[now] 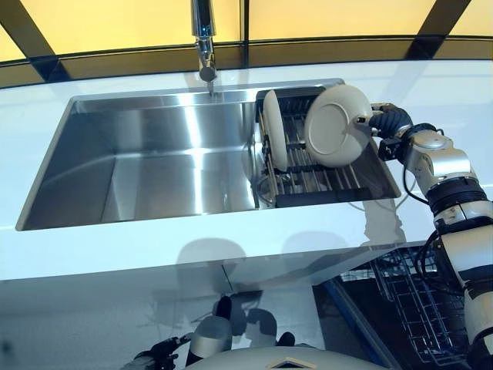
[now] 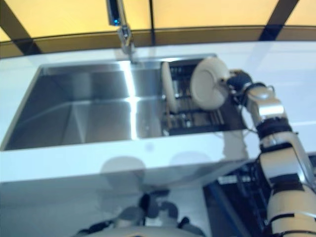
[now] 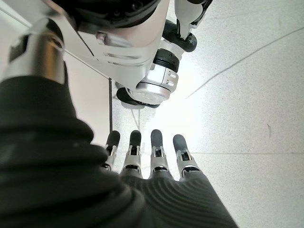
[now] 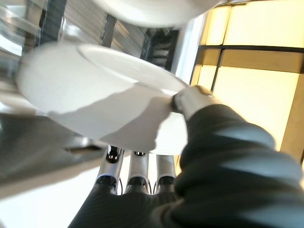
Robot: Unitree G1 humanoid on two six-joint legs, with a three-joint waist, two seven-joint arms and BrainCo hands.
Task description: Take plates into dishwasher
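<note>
Hanging down near the floor, the left hand [image 3: 152, 156] is way out of this one, fingers straight and relaxed, holding nothing. Just right of the robot, below the counter edge, sits the dishwasher rack [image 1: 420, 308], pulled out and looking empty from what I can see of it.

Further out, the right hand [image 1: 385, 122] is up over the drying rack [image 1: 308, 173] that sits in the right end of the sink [image 1: 146, 166]. It's just closing on the plate [image 1: 337, 125] by its right rim, thumb on one face and fingers behind the other. The plate stands roughly on edge, its face turned toward the robot, still resting in the rack as far as I can tell. A second plate [image 1: 274, 129] stands in the rack just left of it.

So my guess is the carry runs toward the robot and down to the right, and the right arm is the only one near.
</note>
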